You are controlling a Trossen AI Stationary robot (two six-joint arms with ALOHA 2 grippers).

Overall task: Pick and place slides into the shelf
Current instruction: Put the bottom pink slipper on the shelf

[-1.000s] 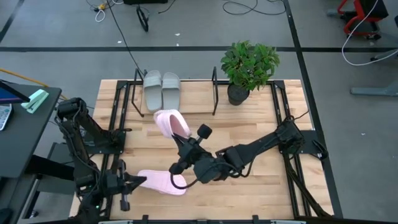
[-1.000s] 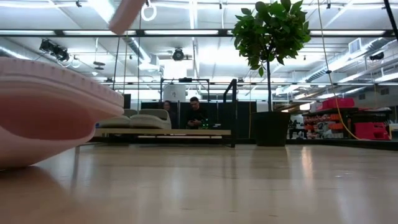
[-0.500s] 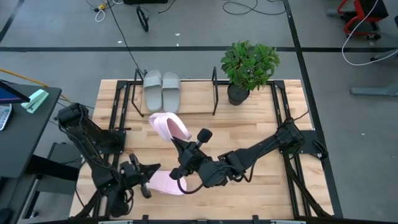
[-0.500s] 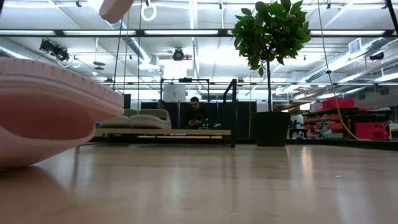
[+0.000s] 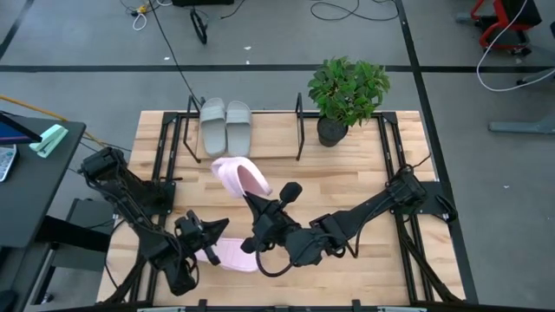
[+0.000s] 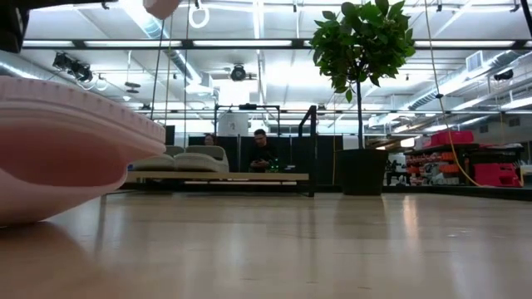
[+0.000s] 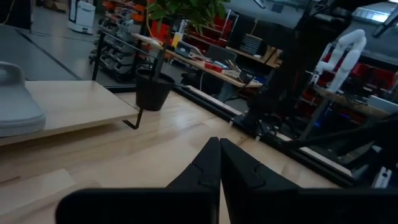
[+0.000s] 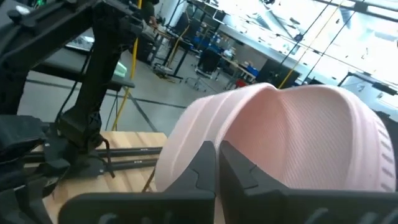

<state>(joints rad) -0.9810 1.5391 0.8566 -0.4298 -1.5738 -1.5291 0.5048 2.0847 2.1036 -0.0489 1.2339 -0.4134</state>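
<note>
1. Carrying one pink slide (image 5: 241,176) in the air: the right claw (image 5: 257,206) is clamped on its edge, mid-tabletop (image 5: 364,182), just short of the shelf (image 5: 245,143).
2. Change over the last second: the held slide has kept about the same heading; its spot above the board is much the same.
3. Left claw (image 5: 211,232) has come in from the front-left corner and now sits at the second pink slide (image 5: 230,254), which lies flat near the front edge. Its wrist view shows the fingers pressed together, empty.
4. Two grey-green slides (image 5: 225,124) are already on the shelf's left half; right half free.
5. Read: two of four placed, third in transit, and the left arm is staging for the fourth. Watch arm clearance, the claws are near each other.
</note>
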